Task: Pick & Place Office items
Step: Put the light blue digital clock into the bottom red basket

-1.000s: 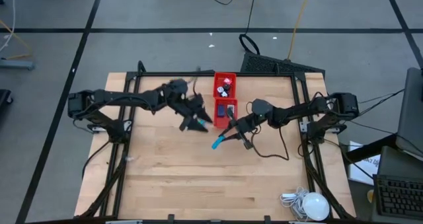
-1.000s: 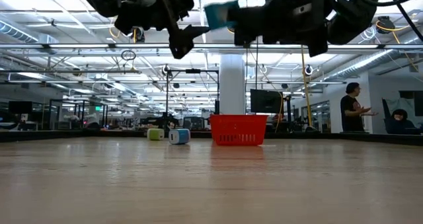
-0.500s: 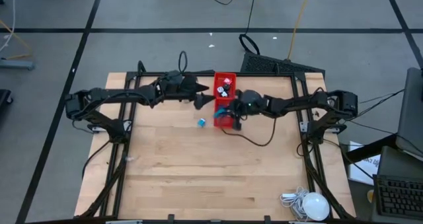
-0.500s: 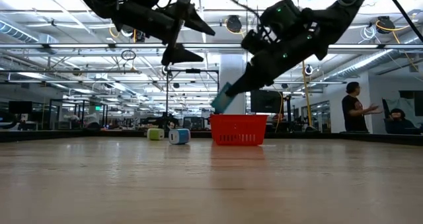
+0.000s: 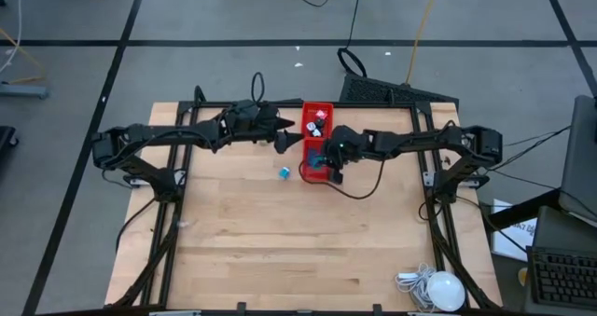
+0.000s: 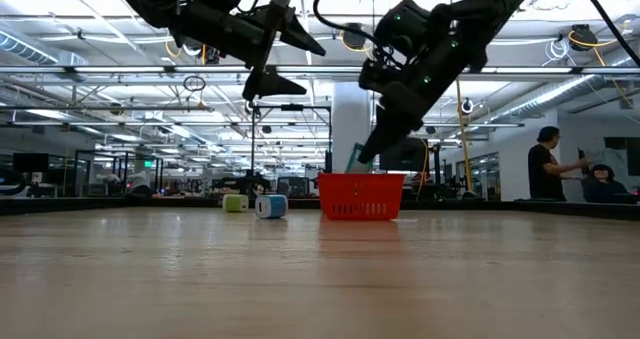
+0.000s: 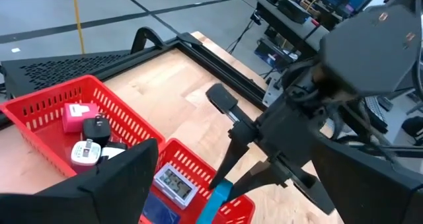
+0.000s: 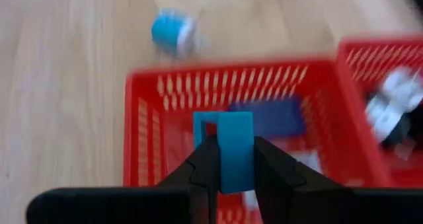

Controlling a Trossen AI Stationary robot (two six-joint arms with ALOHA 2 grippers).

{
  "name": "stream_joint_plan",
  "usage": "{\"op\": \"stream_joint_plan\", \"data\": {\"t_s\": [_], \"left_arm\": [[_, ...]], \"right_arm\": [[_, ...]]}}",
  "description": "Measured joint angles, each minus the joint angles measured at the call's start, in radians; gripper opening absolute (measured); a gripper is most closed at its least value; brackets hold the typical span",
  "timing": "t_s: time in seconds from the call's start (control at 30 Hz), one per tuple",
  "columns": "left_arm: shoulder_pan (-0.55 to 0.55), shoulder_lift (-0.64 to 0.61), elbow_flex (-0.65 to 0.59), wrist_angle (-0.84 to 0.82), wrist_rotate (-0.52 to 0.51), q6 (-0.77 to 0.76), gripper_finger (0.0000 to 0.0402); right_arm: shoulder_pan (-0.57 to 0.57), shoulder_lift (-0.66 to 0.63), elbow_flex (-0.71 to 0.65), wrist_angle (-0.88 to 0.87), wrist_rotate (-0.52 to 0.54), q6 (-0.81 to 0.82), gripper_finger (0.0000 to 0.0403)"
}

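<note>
Pinching a blue piece (image 8: pixel 227 148) over the red tray (image 5: pixel 317 141), the right gripper (image 8: pixel 228 163) hangs above its near compartment. Left gripper (image 5: pixel 284 135) spread at the tray's 9 o'clock. Blue-white piece (image 5: pixel 284 172) lies at 7 o'clock. Digits visible on the tray's small clock.

I see a red tray (image 5: pixel 326 107) at the table's (image 5: pixel 280 241) far edge, a white lamp (image 5: pixel 445 290) with its cord at the near right corner, and a person (image 6: pixel 547 167) beyond.

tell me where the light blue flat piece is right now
The light blue piece is clamped in the right pincer, hanging over the red tray's nearer compartment, mid-table in the high view.
</note>
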Motion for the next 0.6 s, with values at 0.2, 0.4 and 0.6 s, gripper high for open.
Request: {"op": "stream_joint_plan", "data": {"t_s": [0.2, 0.4, 0.6], "left_arm": [[-0.008, 0.0, 0.0, 0.001, -0.001, -0.007, 0.0397], [-0.019, 0.001, 0.0, 0.006, -0.032, 0.033, 0.0397], [-0.021, 0.001, 0.0, 0.068, -0.028, -0.003, 0.0397]], "right_arm": [[0.0, 0.0, -0.021, -0.045, 0.0, -0.002, 0.0054], [0.0, 0.0, -0.023, -0.057, -0.002, -0.002, 0.0054], [0.001, 0.0, -0.023, -0.045, -0.002, -0.002, 0.0094]]}}
